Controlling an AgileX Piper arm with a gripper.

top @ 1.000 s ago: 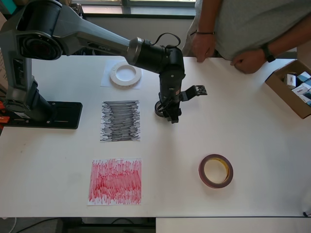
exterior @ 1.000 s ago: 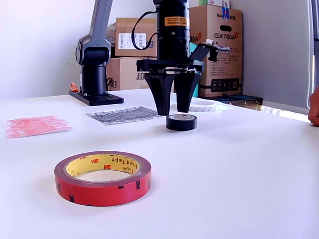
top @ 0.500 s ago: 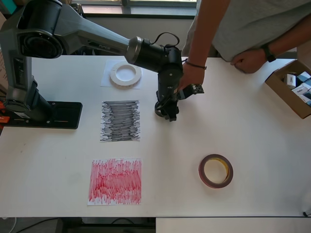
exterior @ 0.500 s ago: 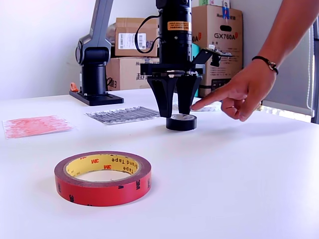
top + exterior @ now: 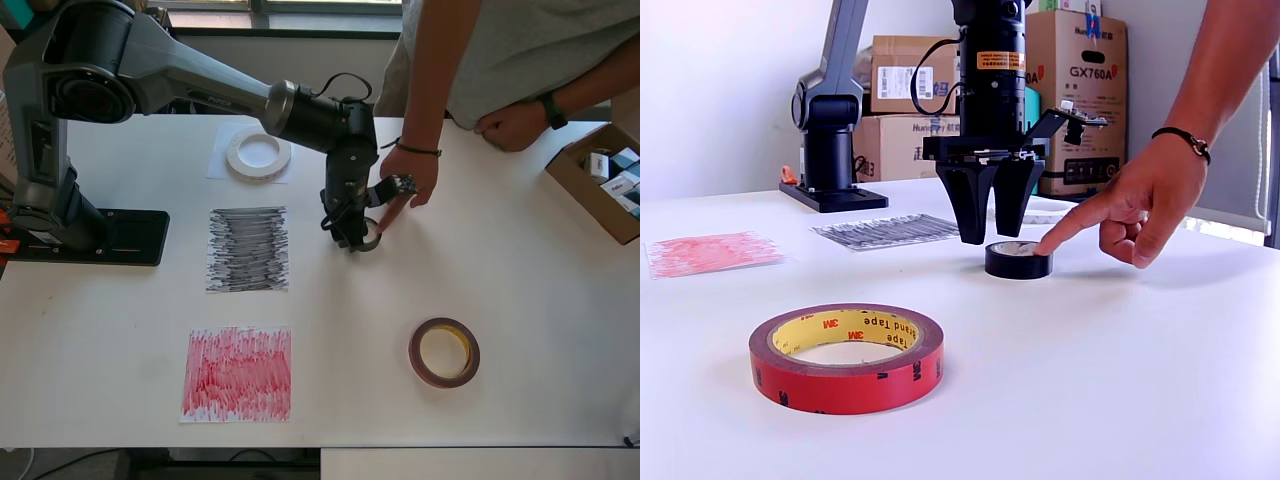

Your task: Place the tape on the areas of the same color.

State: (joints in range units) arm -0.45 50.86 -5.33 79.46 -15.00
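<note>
Black tape roll (image 5: 1018,260) lies flat on the white table (image 5: 1140,380), a person's hand (image 5: 1130,205) touching its right edge with a forefinger, as the exterior view shows it. Just above, the gripper (image 5: 990,212) hangs with jaws parted, grasping nothing. Nearer lies the red tape roll (image 5: 847,357).

The arm reaches from its far-left base across to the middle of the overhead view, its wrist turned straight down. The end effector (image 5: 990,215) points vertically at the surface (image 5: 1120,380), its two dark fingers (image 5: 970,205) parted with a narrow gap between them, their tips just above the surface. Nothing sits between the fingers. A cable loops along the wrist.
</note>
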